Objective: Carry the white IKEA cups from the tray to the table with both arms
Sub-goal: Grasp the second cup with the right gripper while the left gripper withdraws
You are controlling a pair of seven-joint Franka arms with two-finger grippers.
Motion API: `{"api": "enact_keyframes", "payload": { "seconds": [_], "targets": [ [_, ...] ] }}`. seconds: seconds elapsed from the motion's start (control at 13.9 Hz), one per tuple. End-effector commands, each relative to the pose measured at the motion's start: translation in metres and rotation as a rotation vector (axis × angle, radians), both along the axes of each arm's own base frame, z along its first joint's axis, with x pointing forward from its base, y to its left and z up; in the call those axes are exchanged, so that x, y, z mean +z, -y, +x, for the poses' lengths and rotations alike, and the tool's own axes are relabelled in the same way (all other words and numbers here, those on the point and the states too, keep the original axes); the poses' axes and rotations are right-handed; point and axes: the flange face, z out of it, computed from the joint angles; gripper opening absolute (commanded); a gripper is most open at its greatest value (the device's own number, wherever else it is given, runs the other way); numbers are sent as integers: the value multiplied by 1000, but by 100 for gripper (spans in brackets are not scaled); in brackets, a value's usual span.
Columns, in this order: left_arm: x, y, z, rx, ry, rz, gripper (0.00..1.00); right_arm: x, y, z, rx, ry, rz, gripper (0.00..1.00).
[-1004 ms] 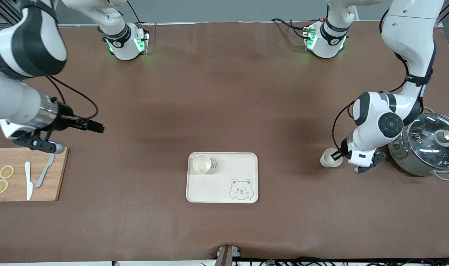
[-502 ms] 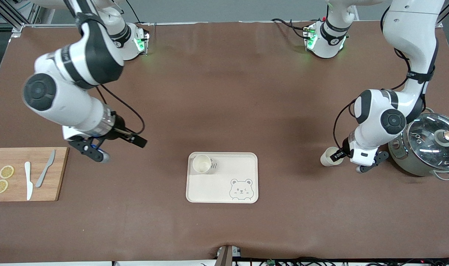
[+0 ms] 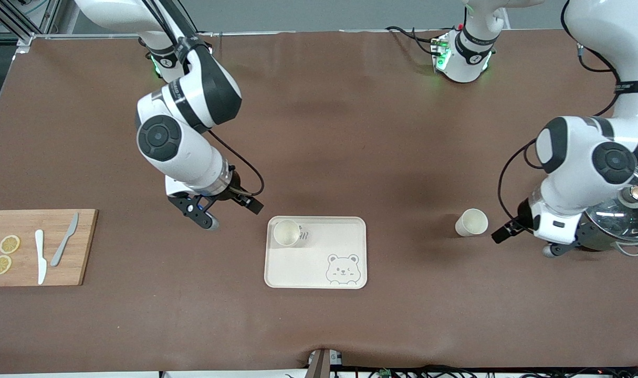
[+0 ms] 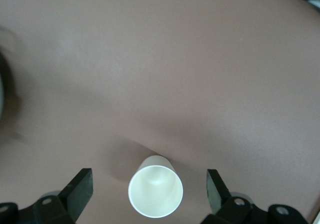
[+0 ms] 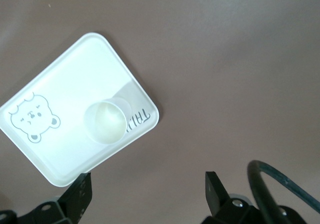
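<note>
The left gripper (image 4: 149, 191) stands with its jaws spread wide and nothing between them touching; in the left wrist view one white IKEA cup (image 4: 155, 185) sits upright on the brown table (image 3: 319, 131) in the gap between the two fingers (image 4: 79, 190), clear of both. From the front camera this cup (image 3: 471, 222) stands alone on the table surface toward the left arm's end, just beside the left gripper (image 3: 523, 239), with the grey-green pot with a glass lid (image 3: 620, 220) close by, partly covered by the left arm. The right gripper (image 3: 228, 213) also has its jaws wide apart and holds nothing; it hangs over the bare table just beside the bear tray (image 3: 345, 239). The second white cup (image 3: 286, 232) stands upright in the tray's corner farthest from the front camera, on the side toward the right arm; the right wrist view shows this cup (image 5: 105, 120) next to printed lettering, with the bear face in the opposite corner. Toward the right arm's end lies a wooden cutting board (image 3: 82, 247) carrying two lemon slices (image 3: 4, 254), a white knife (image 3: 40, 255) and a grey knife (image 3: 64, 239).
</note>
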Motion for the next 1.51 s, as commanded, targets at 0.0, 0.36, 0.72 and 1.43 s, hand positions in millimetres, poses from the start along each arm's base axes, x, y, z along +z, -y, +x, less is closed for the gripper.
{"api": "enact_keyframes", "payload": {
  "seconds": [0.0, 0.36, 0.72, 1.43],
  "targets": [
    [28, -18, 8, -54, -10, 23, 100, -17, -18, -2, -59, -26, -14, 100],
    [85, -23, 21, -95, 11, 30, 100, -62, -41, -3, -130, -23, -25, 100],
    [93, -17, 12, -99, -39, 20, 100, -58, -33, 8, -161, 15, 6, 100],
    [148, -17, -13, -108, -35, 28, 100, -136, -45, 17, -264, 49, -5, 75]
  ]
}}
